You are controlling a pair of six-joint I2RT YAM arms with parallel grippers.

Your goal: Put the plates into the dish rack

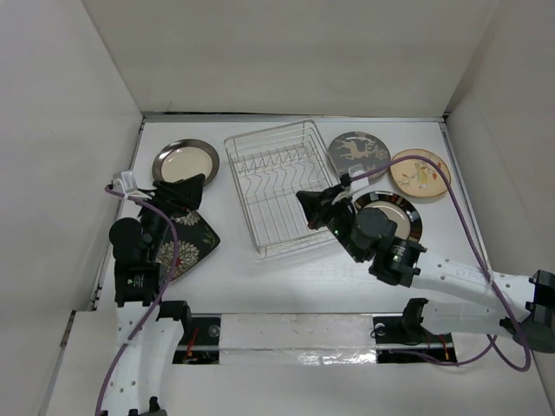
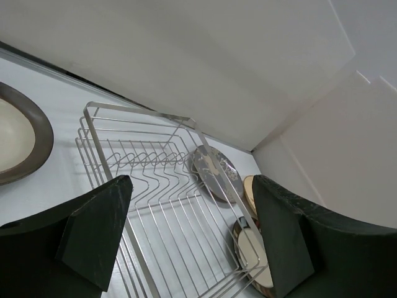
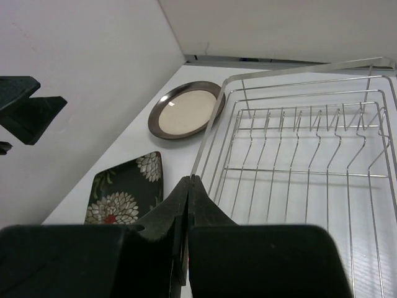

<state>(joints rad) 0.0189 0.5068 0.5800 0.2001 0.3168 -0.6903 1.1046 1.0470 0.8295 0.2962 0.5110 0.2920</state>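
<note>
So far: nothing is loaded; no plate stands in the dish rack (image 1: 276,186), and by my reading all five remain to be placed.
left gripper (image 1: 179,192): jaws spread wide and holding nothing, hovering between the left round plate and the square plate.
left round plate (image 1: 186,162): dark rim, cream centre, flat on the table (image 1: 286,277), left of the rack and apart from it.
square plate (image 1: 191,247): black with flowers, flat, partly under the left arm.
rack position: middle of the table, prongs bare.
right gripper (image 1: 305,201): jaws pressed together with nothing between them, at the rack's near right side.
right round plate (image 1: 406,215): dark-rimmed, partly hidden beneath the right arm.
deer plate (image 1: 358,156): grey, just beside the rack's far right corner.
tan plate (image 1: 420,173): farthest right, just beside the deer plate.
count: five plates (two dark-rimmed, one square, one grey, one tan); one rack; two grippers.
</note>
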